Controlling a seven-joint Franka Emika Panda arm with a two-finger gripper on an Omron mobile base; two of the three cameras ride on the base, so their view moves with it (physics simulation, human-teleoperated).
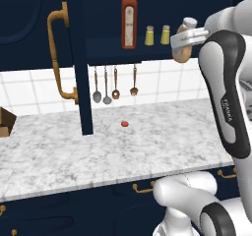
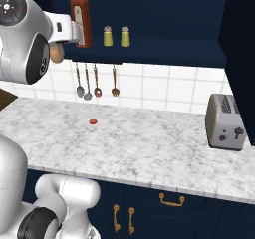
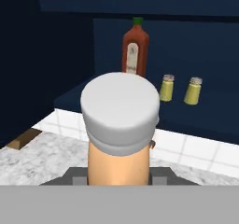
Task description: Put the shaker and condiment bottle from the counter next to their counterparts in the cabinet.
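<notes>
Hand view: we see the bottle [image 3: 119,139] upright right in front of the camera, its pale cap on top and peach body below.
End effector: we see the end effector [image 1: 183,43] clamped narrow on the bottle [image 1: 182,53], held up at shelf height, in front of the right part of the cabinet opening in the left base view.
Cabinet: we see the cabinet [image 1: 74,58] with its door swung open and the brass handle [image 1: 58,53] on it.
Shelf: we see the red bottle [image 1: 129,21] standing at the left; right of it two shakers side by side, apart from each other.
Shakers: we see the left shaker [image 1: 149,35] and the right shaker [image 1: 166,34]; we cannot tell which is the duller one.
Worktop: we see the worktop [image 1: 98,151] carrying a small red bit [image 1: 125,124] and, far right, a toaster [image 2: 225,122].
Wall: we see four utensils [image 1: 114,85] hanging under the cabinet.
</notes>
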